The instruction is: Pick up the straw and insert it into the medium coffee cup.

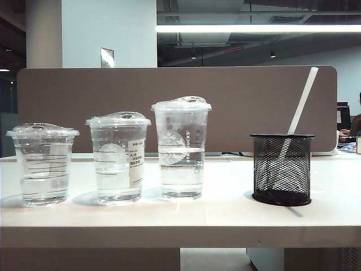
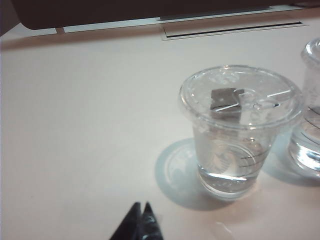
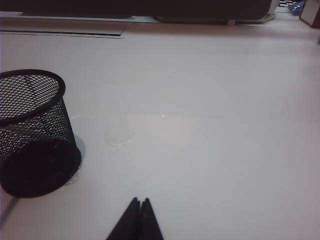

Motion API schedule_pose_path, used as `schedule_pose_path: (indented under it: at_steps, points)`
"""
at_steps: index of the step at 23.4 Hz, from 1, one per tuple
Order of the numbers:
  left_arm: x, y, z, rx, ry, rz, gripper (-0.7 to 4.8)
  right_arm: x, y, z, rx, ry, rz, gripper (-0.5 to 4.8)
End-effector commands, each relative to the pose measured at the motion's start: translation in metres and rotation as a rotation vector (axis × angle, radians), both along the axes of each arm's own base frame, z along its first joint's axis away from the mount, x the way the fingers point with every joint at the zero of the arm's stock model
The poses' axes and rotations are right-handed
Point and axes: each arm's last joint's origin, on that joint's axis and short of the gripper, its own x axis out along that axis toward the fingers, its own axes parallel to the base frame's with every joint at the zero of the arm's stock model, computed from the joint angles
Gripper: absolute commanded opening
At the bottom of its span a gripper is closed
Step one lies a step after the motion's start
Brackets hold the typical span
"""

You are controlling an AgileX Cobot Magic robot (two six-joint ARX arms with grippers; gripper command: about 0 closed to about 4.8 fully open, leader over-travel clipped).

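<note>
- Nothing is in hand yet: you are at the first step, going for the straw [image 1: 300, 101].
- The straw stands in the black mesh holder [image 1: 281, 168] on the right of the table [image 1: 225, 217], leaning to the upper right with its top well above the rim. In the right wrist view the holder [image 3: 31, 131] shows, but I cannot make out the straw in it.
- The medium cup [image 1: 118, 157], lidded and with the white label, is the middle one of three clear cups in a row on the left. The short cup [image 1: 43, 164] is to its left and the tall cup [image 1: 181, 148] to its right; all three hold water and stand close together.
- Your right gripper [image 3: 137, 218] hangs over bare table beside the holder, jaws pressed together and holding nothing.
- Your left gripper [image 2: 139, 223] hangs near the short cup [image 2: 239, 130], its tips together too, and empty.
- Neither arm shows in the exterior view.
- The right arm looks the natural one for the pick, being nearer the holder. You would need to spread its jaws, come in above the rim and pinch the bare upper stretch of straw.
- Lift along the lean, I judge, so the straw does not drag the light holder over.
- Afterwards you must carry it past the tall cup and find the opening in the medium cup's lid, which I cannot see clearly from here.
</note>
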Motion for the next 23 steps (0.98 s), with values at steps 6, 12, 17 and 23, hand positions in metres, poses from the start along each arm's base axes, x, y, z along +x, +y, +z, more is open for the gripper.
schedule_pose_path:
  at_steps: [6,12,17,23]
  points:
    - [0.000,0.000,0.000,-0.002,0.003,-0.007,-0.01,0.000,0.000,-0.001,0.004,-0.003,0.002,-0.05]
    - [-0.008,-0.006,0.044,-0.022,-0.118,-0.140,-0.01,0.000,0.000,-0.001,0.004,-0.003,0.002,-0.05]
    - [-0.041,-0.009,0.138,-0.053,-0.319,-0.237,-0.01,0.000,0.000,-0.001,0.004,-0.003,0.002,-0.05]
    - [-0.114,0.002,0.197,-0.127,-0.195,-0.302,-0.01,0.000,0.000,-0.001,0.004,-0.004,0.002,-0.05]
